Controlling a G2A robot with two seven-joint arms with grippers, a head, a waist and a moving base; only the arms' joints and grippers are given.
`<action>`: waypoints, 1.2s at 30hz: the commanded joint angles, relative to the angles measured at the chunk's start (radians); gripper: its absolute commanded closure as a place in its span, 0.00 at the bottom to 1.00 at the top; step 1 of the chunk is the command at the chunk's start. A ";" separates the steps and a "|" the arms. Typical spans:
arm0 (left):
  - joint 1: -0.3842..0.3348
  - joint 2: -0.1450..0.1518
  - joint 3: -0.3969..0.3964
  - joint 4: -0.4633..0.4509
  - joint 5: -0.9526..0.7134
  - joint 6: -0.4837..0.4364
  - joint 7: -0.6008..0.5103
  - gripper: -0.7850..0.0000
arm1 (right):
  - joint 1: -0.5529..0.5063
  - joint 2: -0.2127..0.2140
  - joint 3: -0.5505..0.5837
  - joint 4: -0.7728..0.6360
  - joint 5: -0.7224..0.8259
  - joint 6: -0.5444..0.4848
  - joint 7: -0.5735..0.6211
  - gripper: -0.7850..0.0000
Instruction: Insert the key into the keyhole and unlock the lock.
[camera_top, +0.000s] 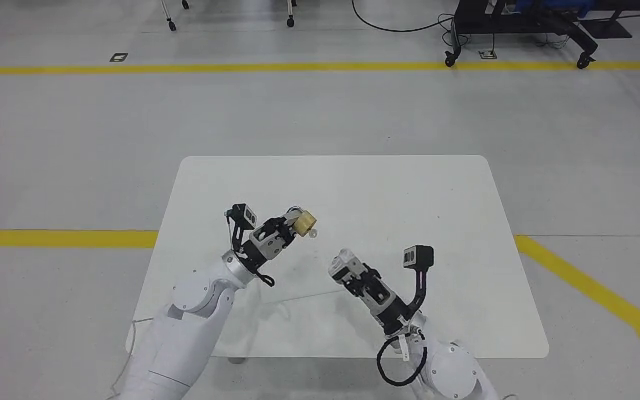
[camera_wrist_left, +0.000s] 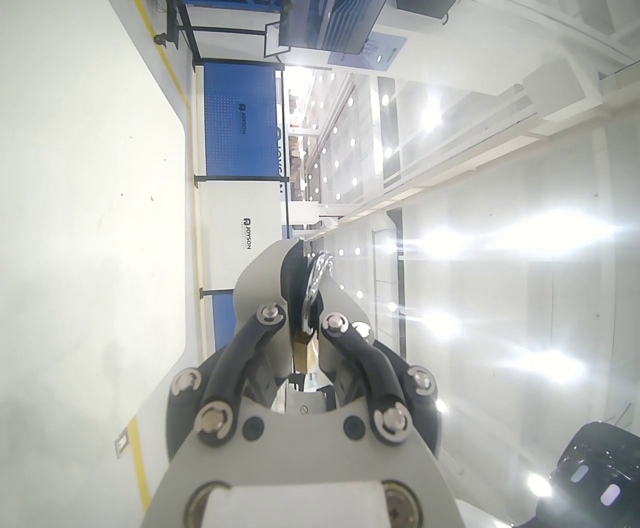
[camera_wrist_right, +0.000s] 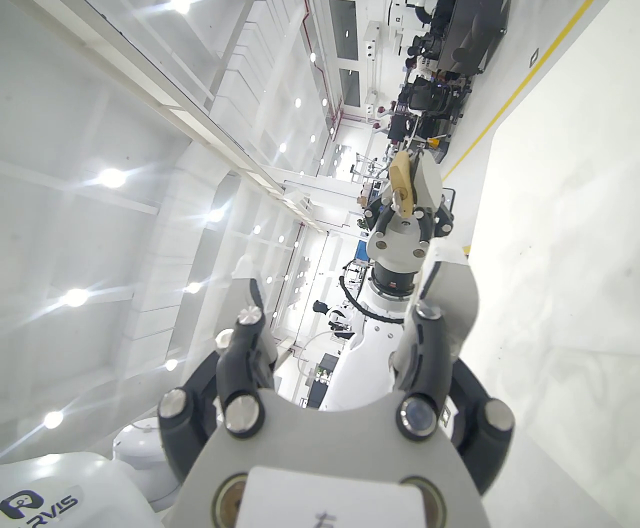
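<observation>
**Lock clamped in the left gripper, right gripper empty**

The left gripper (camera_wrist_left: 310, 280) has its fingers pinched tight on the brass lock (camera_wrist_left: 301, 352), held over the left half of the white table (camera_top: 420, 190). The lock's body sticks out at the fingertips, and a silver loop (camera_wrist_left: 318, 272) pokes past the tips. The right gripper (camera_wrist_right: 347, 270) is near it, toward the table's near edge, with its fingers spread wide and nothing between them. A small silver piece (camera_wrist_right: 397, 198) on the lock's facing end is too small to identify.
</observation>
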 joint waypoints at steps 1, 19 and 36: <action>0.000 0.000 0.000 0.000 0.000 0.000 0.000 1.00 | 0.000 0.000 0.000 0.000 0.000 0.000 0.000 0.00; 0.067 0.003 0.016 -0.140 0.281 -0.083 0.187 1.00 | 0.178 -0.023 -0.113 0.151 -0.025 0.122 -0.103 0.63; 0.075 0.003 0.013 -0.141 0.334 -0.118 0.198 1.00 | 0.205 -0.018 -0.083 0.198 0.140 0.106 0.026 0.94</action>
